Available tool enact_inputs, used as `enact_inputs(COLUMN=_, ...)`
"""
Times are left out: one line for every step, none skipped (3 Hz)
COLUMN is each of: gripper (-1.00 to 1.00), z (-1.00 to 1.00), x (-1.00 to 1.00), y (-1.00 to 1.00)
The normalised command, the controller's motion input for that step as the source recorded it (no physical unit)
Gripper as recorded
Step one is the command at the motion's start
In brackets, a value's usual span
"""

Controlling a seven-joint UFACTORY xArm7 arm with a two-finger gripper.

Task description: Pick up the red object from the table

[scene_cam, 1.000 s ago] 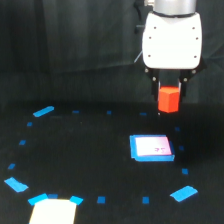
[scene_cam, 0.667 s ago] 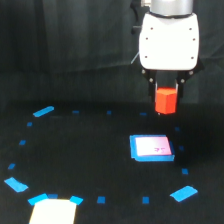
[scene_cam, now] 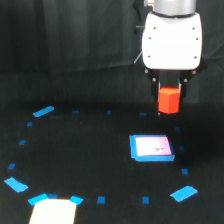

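Note:
The red object (scene_cam: 169,100) is a small red-orange hexagonal block held between the dark fingers of my gripper (scene_cam: 169,96), under the arm's white housing (scene_cam: 172,40). It hangs clear above the black table (scene_cam: 85,155), at the exterior view's upper right. The gripper is shut on the block. The fingers are visible on either side of the block.
A flat white-pink card with a blue border (scene_cam: 151,148) lies on the table below the gripper. Blue tape marks (scene_cam: 43,111) form a ring on the table. A pale object (scene_cam: 52,212) sits at the bottom left edge.
The gripper has stayed at about the same height with the red object in it and shifted slightly to the exterior view's right. The card has not moved.

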Motion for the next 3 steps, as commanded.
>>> enact_inputs(gripper=-1.00, z=0.11, x=0.00, y=-0.17)
enact_inputs(gripper=-1.00, z=0.50, x=-0.20, y=-0.29)
enact_inputs(gripper=-1.00, z=0.19, x=0.07, y=0.01)
